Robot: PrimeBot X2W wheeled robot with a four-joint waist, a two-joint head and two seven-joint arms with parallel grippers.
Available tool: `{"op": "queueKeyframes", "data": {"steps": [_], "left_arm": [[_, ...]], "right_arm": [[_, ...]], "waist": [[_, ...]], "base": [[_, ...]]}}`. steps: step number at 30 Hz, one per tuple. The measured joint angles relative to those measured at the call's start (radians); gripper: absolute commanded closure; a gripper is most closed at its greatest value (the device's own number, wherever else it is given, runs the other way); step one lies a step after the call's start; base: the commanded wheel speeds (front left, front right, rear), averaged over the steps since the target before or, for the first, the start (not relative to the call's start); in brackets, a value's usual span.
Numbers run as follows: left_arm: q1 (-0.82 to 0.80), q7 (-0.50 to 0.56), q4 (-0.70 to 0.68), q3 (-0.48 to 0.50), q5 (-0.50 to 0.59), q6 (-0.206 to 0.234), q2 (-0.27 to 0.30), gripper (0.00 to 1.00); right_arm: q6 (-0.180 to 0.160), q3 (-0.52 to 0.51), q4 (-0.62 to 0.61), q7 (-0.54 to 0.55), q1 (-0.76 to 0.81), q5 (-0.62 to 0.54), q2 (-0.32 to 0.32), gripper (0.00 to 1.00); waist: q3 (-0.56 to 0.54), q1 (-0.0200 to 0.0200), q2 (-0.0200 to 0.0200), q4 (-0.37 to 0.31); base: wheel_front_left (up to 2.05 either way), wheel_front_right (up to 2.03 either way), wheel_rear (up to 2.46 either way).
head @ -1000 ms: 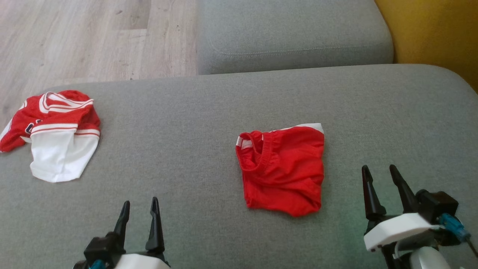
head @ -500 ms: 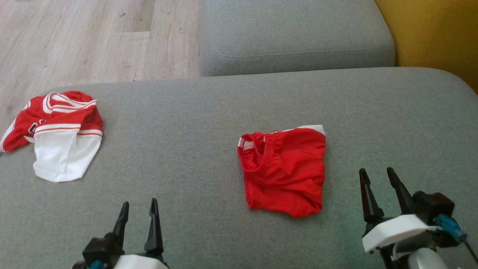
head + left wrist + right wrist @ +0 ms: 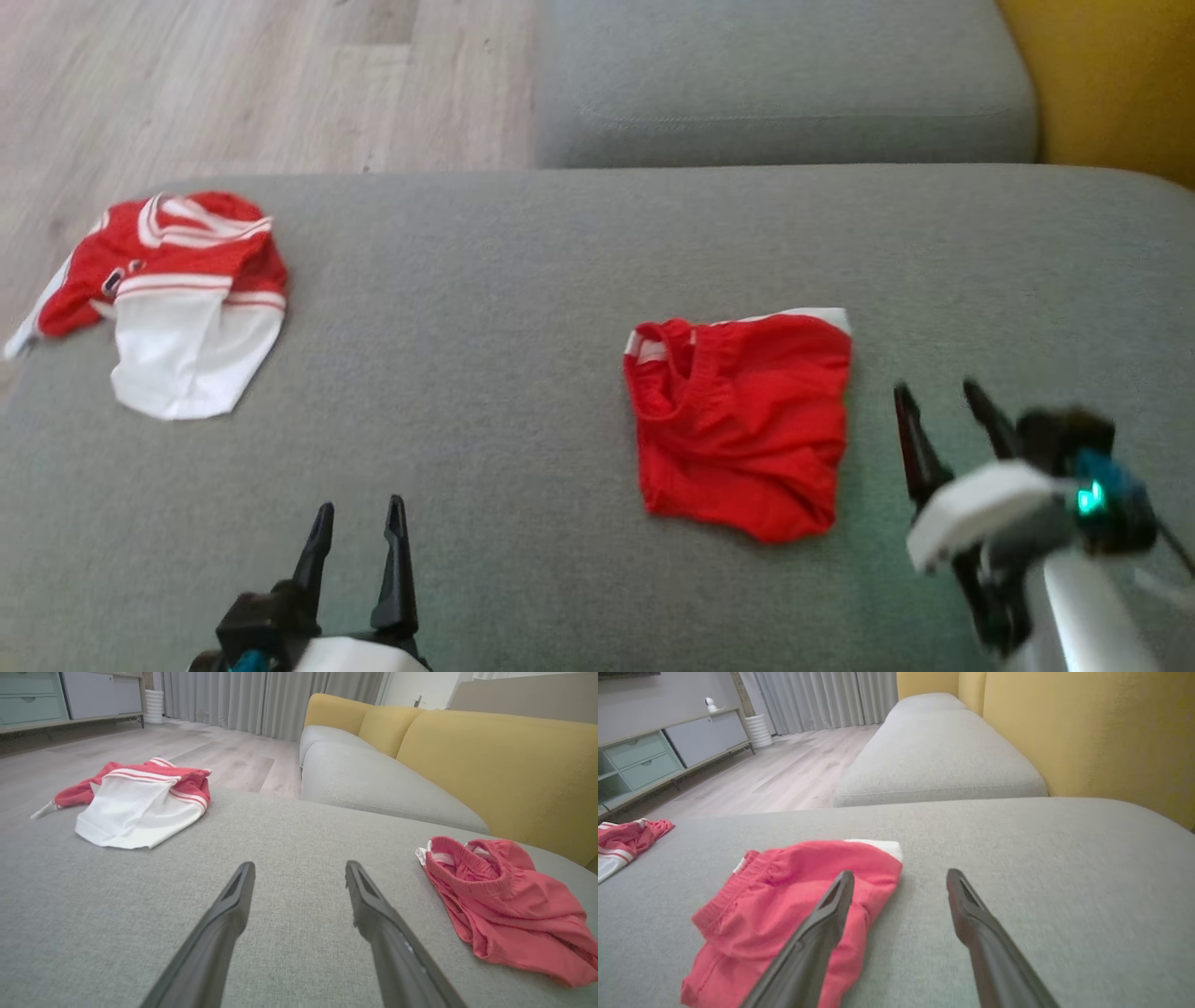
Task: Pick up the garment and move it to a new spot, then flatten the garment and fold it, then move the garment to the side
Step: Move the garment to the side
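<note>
Jaws spread and empty on both arms. Red shorts (image 3: 742, 425) just left of the right pair: light, limp. I'd pinch the waistband (image 3: 698, 364).

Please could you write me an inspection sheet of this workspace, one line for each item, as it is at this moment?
Surface: grey sofa cushion, flat.
Job's things: red shorts lie folded right of centre, with white trim at the far edge; no gripper holds them.
Clutter: red and white jersey, crumpled, at the cushion's left edge.
Grippers: left gripper open, empty, over bare cushion; right gripper open, empty, beside the shorts' right edge.
Cables: blue connector with a thin dark lead on the right wrist, clear of the cloth.
Surroundings: wooden floor, second grey cushion, yellow backrest, grey curtains, low sideboard.
</note>
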Motion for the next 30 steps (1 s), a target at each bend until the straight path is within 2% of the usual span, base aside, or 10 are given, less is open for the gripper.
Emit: {"op": "queueKeyframes", "data": {"steps": [9,21,22,23,25,26,27,30], "left_arm": [[-0.044,-0.001,0.002,-0.014,0.0,-0.002,-0.018,0.0],[-0.087,-0.013,0.029,0.0,0.005,-0.011,-0.036,0.0],[-0.087,-0.017,0.031,0.001,0.007,-0.011,-0.038,0.0],[-0.087,-0.019,0.032,0.002,0.011,-0.012,-0.04,0.0],[-0.087,-0.019,0.032,0.003,0.014,-0.02,-0.041,0.0],[-0.087,-0.02,0.032,0.004,0.016,-0.02,-0.042,0.0],[-0.087,-0.02,0.032,0.005,0.02,-0.02,-0.042,0.0],[-0.087,-0.02,0.031,0.007,0.022,-0.022,-0.042,0.0]], "right_arm": [[0.0,-0.064,0.149,0.123,-0.185,-0.098,0.0,0.0],[0.0,-0.102,0.361,0.17,-0.278,-0.126,-0.001,0.0],[0.0,-0.102,0.368,0.17,-0.282,-0.126,-0.001,0.18],[0.0,-0.102,0.375,0.17,-0.286,-0.126,-0.001,0.41],[0.0,-0.098,0.394,0.171,-0.299,-0.124,-0.001,0.66],[0.0,-0.093,0.401,0.171,-0.304,-0.12,-0.001,0.72],[0.0,-0.088,0.406,0.17,-0.309,-0.114,-0.001,1.0],[0.0,-0.084,0.419,0.163,-0.326,-0.112,0.0,1.0]], "waist": [[0.086,0.0004,0.0,0.072],[0.17,0.0001,0.0,0.149],[0.17,0.0001,0.0,0.149],[0.17,0.0,0.0,0.148],[0.169,-0.0001,0.0,0.143],[0.17,0.0,0.0,0.138],[0.17,0.0,0.0,0.134],[0.173,-0.0001,0.0,0.114]], "base": [[0.0,0.0,0.0],[0.0,0.0,0.0],[0.0,0.0,0.0],[0.0,0.0,0.0],[0.0,0.0,0.0],[0.0,0.0,0.0],[0.0,0.0,0.0],[0.0,0.0,0.0]]}}
